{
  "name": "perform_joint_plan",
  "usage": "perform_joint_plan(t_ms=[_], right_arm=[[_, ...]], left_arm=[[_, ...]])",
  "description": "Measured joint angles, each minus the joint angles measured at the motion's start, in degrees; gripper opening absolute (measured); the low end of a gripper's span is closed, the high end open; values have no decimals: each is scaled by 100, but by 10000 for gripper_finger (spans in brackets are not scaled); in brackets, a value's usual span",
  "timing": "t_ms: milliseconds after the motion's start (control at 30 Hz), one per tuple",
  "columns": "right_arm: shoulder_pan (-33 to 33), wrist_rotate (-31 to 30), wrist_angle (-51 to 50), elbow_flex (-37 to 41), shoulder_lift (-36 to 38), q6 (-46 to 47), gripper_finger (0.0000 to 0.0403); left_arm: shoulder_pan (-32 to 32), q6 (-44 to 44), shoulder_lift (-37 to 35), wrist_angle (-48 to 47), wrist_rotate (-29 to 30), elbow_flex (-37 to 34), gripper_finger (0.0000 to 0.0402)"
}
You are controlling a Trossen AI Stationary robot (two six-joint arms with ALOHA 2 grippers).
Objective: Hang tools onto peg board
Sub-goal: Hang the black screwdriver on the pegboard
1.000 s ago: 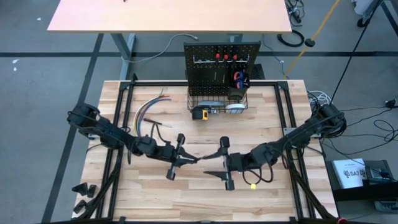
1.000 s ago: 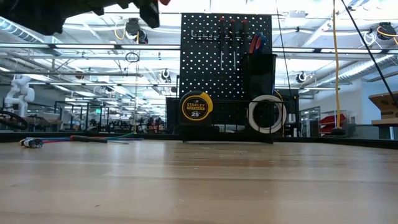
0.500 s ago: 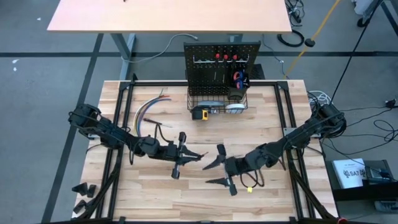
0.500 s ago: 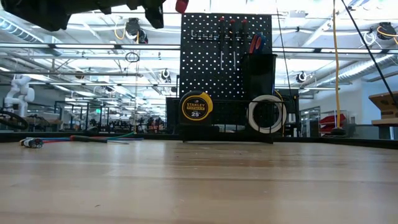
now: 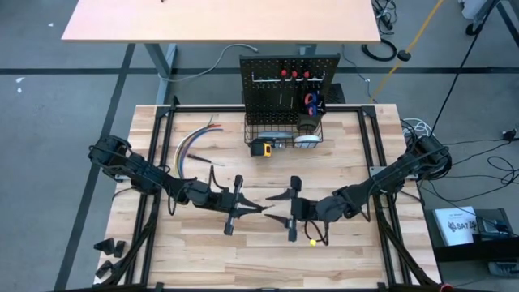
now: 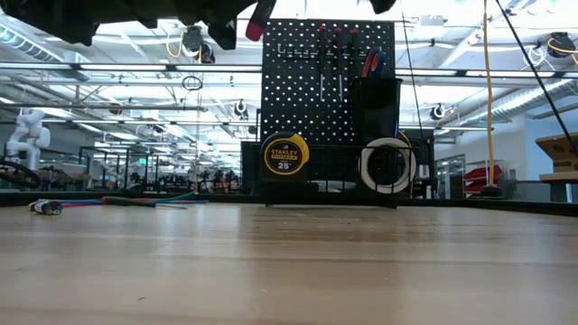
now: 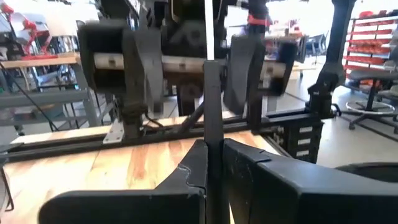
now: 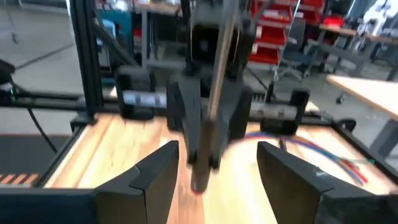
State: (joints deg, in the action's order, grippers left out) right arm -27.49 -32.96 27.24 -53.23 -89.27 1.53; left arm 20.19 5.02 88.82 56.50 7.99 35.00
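Screwdriver [image 8: 214,93] is in the left tool [image 5: 240,209], which is closed tight on its handle, above the middle of the desk [image 5: 203,259]. In the low view its red handle shows high up, left of the board [image 5: 288,89]. The right tool [image 5: 285,208] faces it from the right, just beside, with fingers wide and nothing between them.

I judge the step to be a handover in the air. The next move asks the right tool to come around the shaft and close before the left one lets go. Then the screwdriver must go to the hook rail on the board, at the far edge of the desk.

Between the arms and the board the desk is bare, so the way is open. Wires [image 5: 195,142] lie far left, well apart. The basket [image 5: 284,139] and a tape measure [image 5: 261,148] sit at the foot of the board, so I think the approach should come from above them.
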Motion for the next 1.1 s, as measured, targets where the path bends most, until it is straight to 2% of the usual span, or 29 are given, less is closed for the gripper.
perform_joint_plan(t_ms=[400,533,700,733,867,1100], right_arm=[[-11,23,912,-2,2,-522,200],[-11,0,911,-2,2,-532,153],[-11,36,661,-2,2,-550,25],[-11,31,586,-2,2,-543,14],[54,180,288,-2,2,22,4],[164,350,77,-6,-124,755,3]], left_arm=[[-29,-17,0,-240,-2,0,24],[-29,-17,0,-300,-3,0,24],[-30,-16,0,-502,3,0,24],[-33,-10,0,-565,-2,0,24],[-35,65,0,-796,4,0,35],[68,-2,10,-799,309,-3,109]])
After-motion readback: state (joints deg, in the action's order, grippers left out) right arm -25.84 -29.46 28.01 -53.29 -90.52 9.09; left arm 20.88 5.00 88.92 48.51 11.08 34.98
